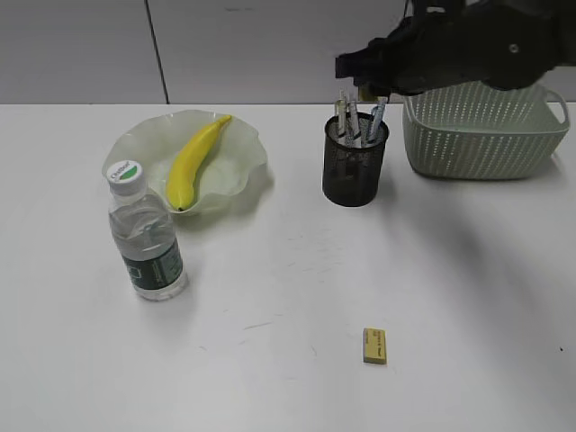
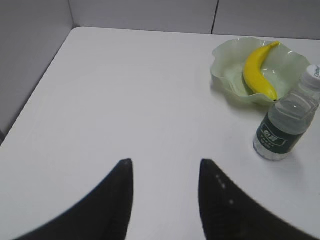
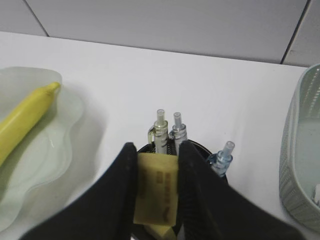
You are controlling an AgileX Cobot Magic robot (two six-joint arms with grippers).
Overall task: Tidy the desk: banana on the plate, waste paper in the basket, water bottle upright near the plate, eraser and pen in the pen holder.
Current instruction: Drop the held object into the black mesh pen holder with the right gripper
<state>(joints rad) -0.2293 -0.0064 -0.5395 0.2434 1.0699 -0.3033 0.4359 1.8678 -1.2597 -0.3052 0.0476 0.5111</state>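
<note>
My right gripper (image 3: 157, 150) is shut on a yellow eraser (image 3: 157, 190) and holds it just above the black mesh pen holder (image 1: 355, 171). In the exterior view this gripper (image 1: 364, 85) hangs over the holder. Three pens (image 3: 177, 130) stand in the holder. A second yellow eraser (image 1: 376, 346) lies on the desk (image 1: 288, 297) at the front. The banana (image 1: 196, 160) lies on the pale green plate (image 1: 135, 139). The water bottle (image 1: 146, 236) stands upright in front of the plate. My left gripper (image 2: 166, 162) is open and empty over bare desk. The waste paper is not clearly in view.
The sage-green basket (image 1: 481, 144) stands at the back right, next to the pen holder; my right arm hides part of its rim. A grey wall runs behind the desk's back edge. The bottle (image 2: 287, 125) and plate (image 2: 225, 70) lie right of my left gripper.
</note>
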